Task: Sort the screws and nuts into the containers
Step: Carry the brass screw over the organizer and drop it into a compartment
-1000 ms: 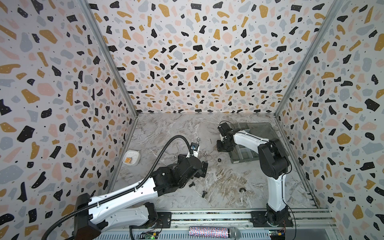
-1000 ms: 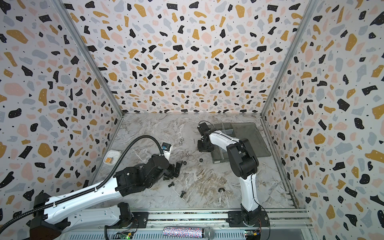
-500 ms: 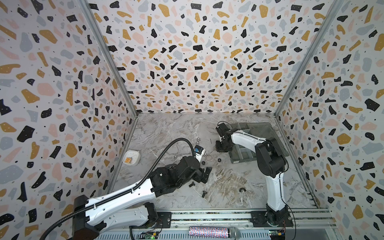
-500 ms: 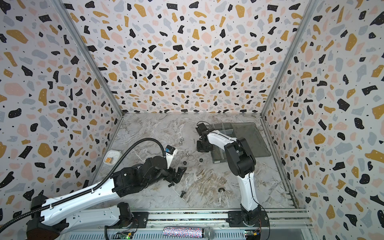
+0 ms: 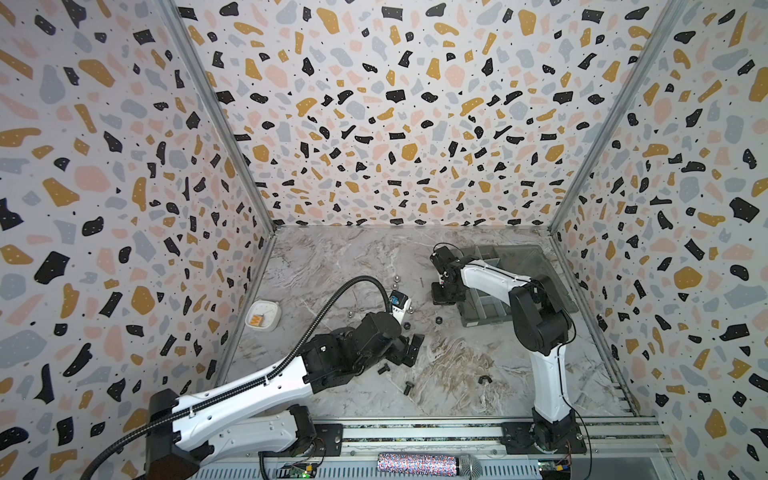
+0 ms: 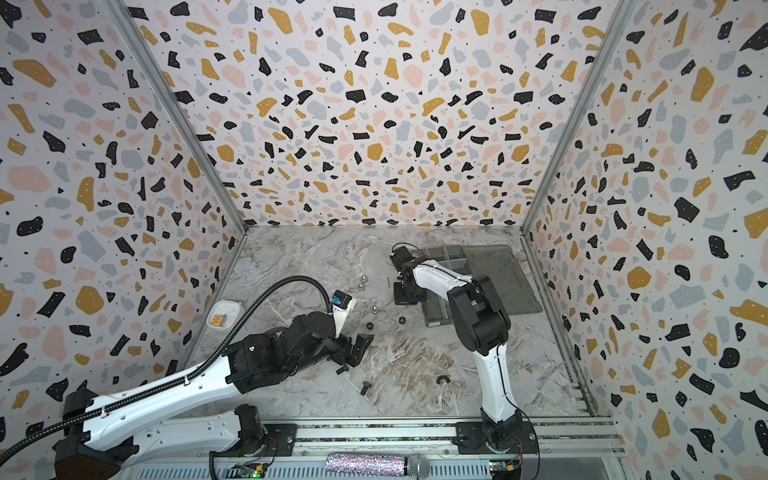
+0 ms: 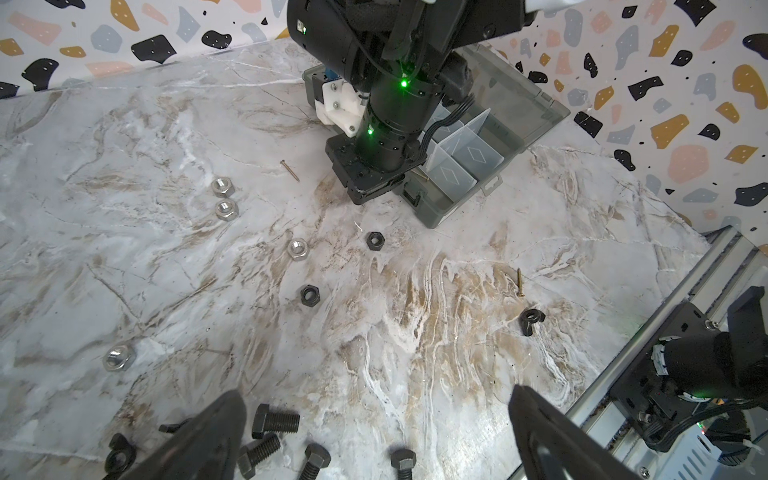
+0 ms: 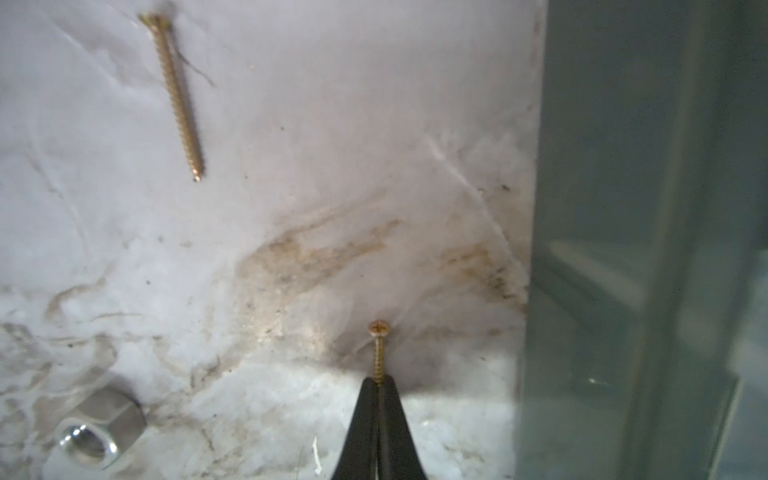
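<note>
Brass screw (image 8: pixel 378 353) pinched in right gripper (image 8: pixel 378 385) beside grey organiser box (image 8: pixel 623 249); left gripper (image 7: pixel 374 403) spread wide near black bolts (image 7: pixel 275 422).

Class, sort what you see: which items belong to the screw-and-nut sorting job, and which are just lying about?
Belongs to the job: short brass screw pinched in the right gripper, long brass screw, black bolts, silver nuts, black nuts, organiser box.
Just lying about: white dish, glittery microphone.

Left arm (image 5: pixel 249 386): white shell, black joints, ribbed black hose (image 5: pixel 361 278).
Right arm (image 5: pixel 548 374): white links, black joints, green lights (image 7: pixel 403 83).
Right gripper (image 8: pixel 379 383): black tapered fingers (image 8: pixel 361 432).
</note>
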`<state>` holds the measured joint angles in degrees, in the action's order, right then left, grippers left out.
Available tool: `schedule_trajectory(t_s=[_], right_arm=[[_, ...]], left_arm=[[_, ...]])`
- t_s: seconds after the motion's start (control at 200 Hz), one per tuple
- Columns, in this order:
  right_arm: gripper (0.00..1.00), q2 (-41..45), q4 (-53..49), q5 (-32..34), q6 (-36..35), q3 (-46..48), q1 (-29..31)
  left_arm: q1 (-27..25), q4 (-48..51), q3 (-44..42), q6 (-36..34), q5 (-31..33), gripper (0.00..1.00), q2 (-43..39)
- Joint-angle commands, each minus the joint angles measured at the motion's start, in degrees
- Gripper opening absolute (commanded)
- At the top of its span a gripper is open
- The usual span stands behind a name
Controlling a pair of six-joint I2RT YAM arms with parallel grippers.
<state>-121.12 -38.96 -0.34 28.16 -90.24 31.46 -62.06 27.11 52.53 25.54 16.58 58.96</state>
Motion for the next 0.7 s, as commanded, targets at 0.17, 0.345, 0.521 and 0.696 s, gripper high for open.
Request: schedule_trajectory(t_s=[0.17,0.345,0.521,0.696], right_arm=[[0.0,8.4,-2.9,0.3,-1.3,0.1,0.4],[0.0,11.5,-3.9,0.4,-2.1,-0.5,0.3],[0.0,15.9,-5.2,1.6,-3.0,0.7,-0.5],[0.0,21.4,-5.0,2.2,-4.1,6.2,-3.6]], left_arm=[[0.2,0.7,3.1,0.7,1.7,1.0,1.1],[0.2,0.9,3.7,1.1,2.3,1.0,2.4],[0.2,0.1,4.1,1.4,1.9,1.0,3.5],[0.2,-0.4,6.0,0.7,1.6,1.0,7.2]])
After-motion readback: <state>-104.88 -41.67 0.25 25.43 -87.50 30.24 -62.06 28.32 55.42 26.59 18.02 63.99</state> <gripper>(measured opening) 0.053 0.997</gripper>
